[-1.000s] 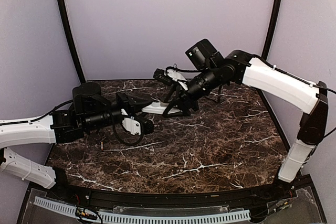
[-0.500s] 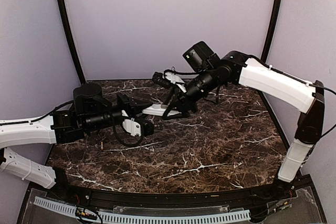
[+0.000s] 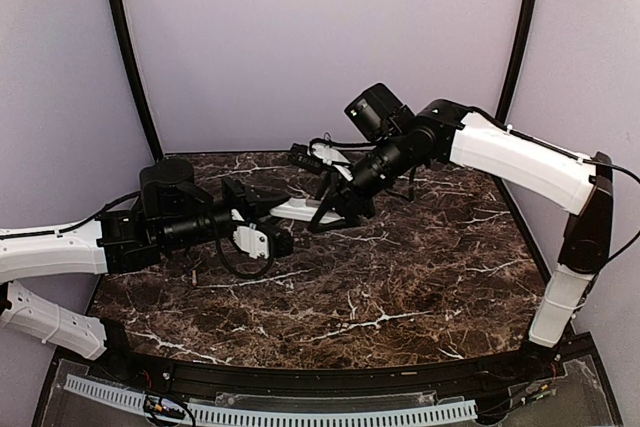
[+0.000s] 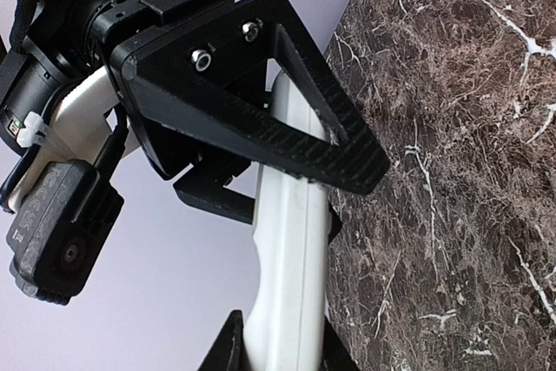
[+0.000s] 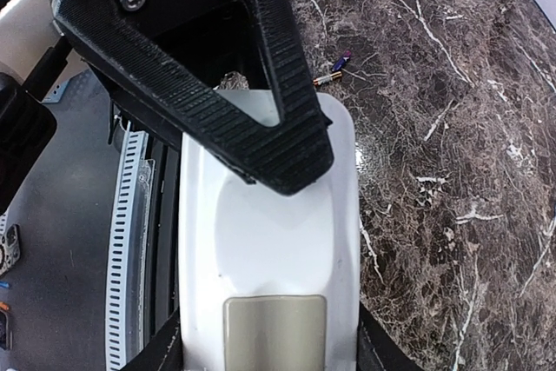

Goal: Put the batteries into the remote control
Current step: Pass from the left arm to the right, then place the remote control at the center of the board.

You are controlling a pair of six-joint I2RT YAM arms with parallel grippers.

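Observation:
The white remote control (image 3: 300, 209) hangs above the table's back middle, held between both arms. My left gripper (image 3: 284, 211) is shut on its near end, pinching the broad faces (image 4: 291, 241). From the other side my right gripper (image 3: 326, 209) is shut on the far end, with its fingers (image 5: 369, 349) against both long sides of the remote control (image 5: 269, 232). A grey-beige rectangular panel (image 5: 274, 332) shows on the face turned to the right wrist camera. The batteries (image 5: 334, 69), small, purple and gold, lie on the marble beyond the remote.
The dark marble table (image 3: 400, 277) spreads under both arms. A small slim object (image 3: 193, 275) lies on it below the left arm. A perforated white strip (image 3: 280, 412) runs along the near edge. Black frame posts (image 3: 128, 47) stand at the back corners.
The right arm has shifted slightly down, and its jaws have narrowed onto the remote's far end. The left arm and its grip have stayed put.

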